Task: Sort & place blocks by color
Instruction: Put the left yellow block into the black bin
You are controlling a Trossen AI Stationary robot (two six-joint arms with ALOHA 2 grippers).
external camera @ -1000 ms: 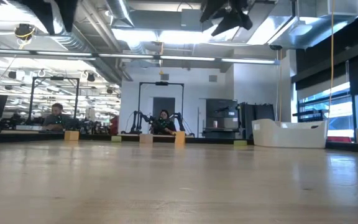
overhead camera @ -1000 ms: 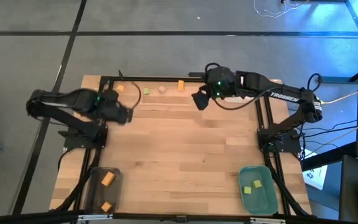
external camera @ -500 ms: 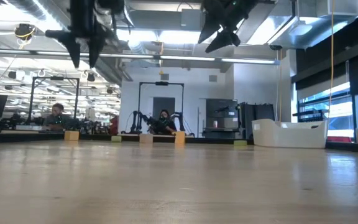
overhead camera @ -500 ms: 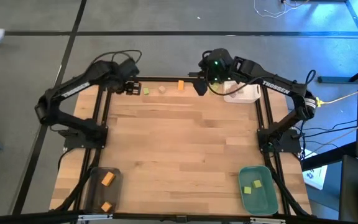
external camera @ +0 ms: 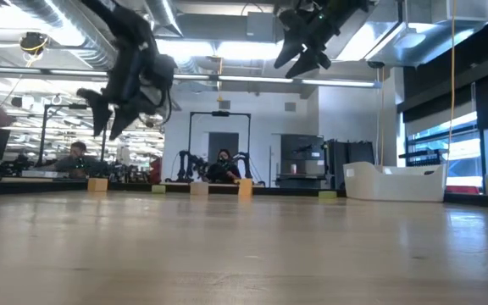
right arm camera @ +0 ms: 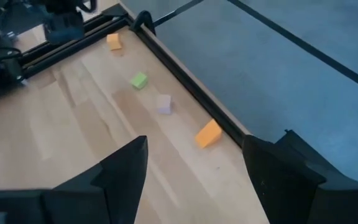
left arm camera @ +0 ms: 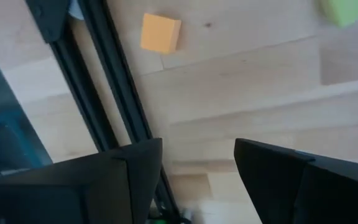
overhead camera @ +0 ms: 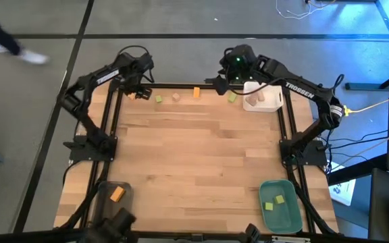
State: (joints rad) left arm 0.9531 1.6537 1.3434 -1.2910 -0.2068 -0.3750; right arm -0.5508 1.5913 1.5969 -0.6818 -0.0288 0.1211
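Small blocks lie in a row along the table's far edge: an orange one point(left arm camera: 160, 32) near the far left corner, then a green point(overhead camera: 159, 99), a tan point(overhead camera: 176, 96), another orange point(overhead camera: 196, 92) and a second green point(overhead camera: 232, 97). My left gripper point(left arm camera: 197, 171) hangs open above the far left corner point(overhead camera: 140, 88), just short of the corner orange block. My right gripper point(right arm camera: 201, 168) is open and held high over the far edge point(overhead camera: 225, 79), between the second orange block point(right arm camera: 208, 133) and the white tray. Neither touches a block.
A white tray point(overhead camera: 265, 96) holding tan blocks sits at the far right corner. A grey tray point(overhead camera: 107, 196) with an orange block stands near left, and a green tray point(overhead camera: 282, 209) with two green blocks near right. A black frame rail point(left arm camera: 114, 93) borders the table. The middle boards are bare.
My left arm has swung from the table's left side to the far left corner and come down lower there. My right gripper has moved toward the far edge, uncovering the white tray and a green block. A person walks past beyond the far left.
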